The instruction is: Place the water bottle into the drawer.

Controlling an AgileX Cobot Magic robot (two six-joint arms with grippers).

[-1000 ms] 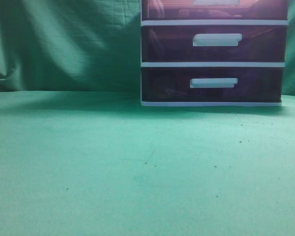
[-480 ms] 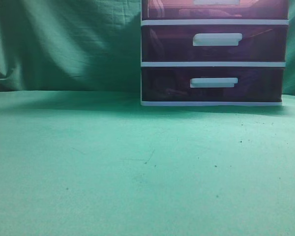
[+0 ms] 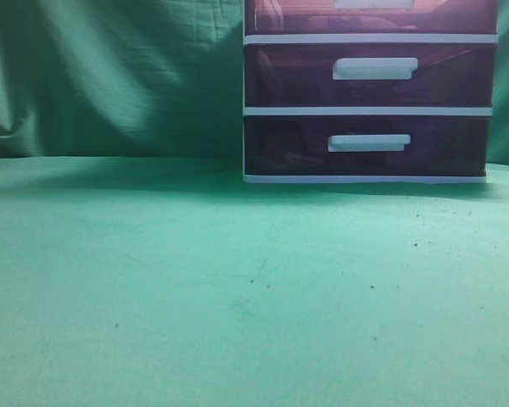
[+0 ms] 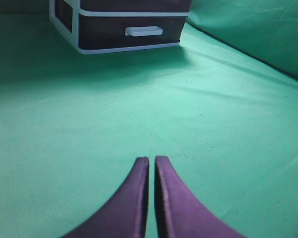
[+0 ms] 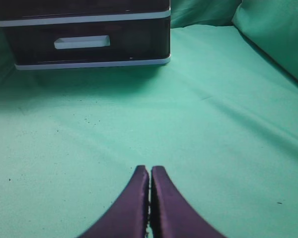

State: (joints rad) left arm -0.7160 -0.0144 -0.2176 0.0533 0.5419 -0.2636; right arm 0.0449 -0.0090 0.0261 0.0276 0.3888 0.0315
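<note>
The reddish-pink top drawer [image 3: 305,17] of the white-framed unit shows at the upper edge of the exterior view, closed, its white handle [image 3: 373,3] partly cut off. No water bottle is in view. My left gripper [image 4: 152,159] is shut and empty above the green cloth, far in front of the unit. My right gripper [image 5: 150,168] is shut and empty above the cloth, also well short of the unit. Neither gripper shows in the exterior view.
Two darker purple-brown drawers [image 3: 369,75] [image 3: 366,146] with white handles sit below the top one. The unit's lowest drawer also shows in the left wrist view [image 4: 131,30] and the right wrist view [image 5: 84,43]. Green cloth [image 3: 237,280] covers the table and backdrop.
</note>
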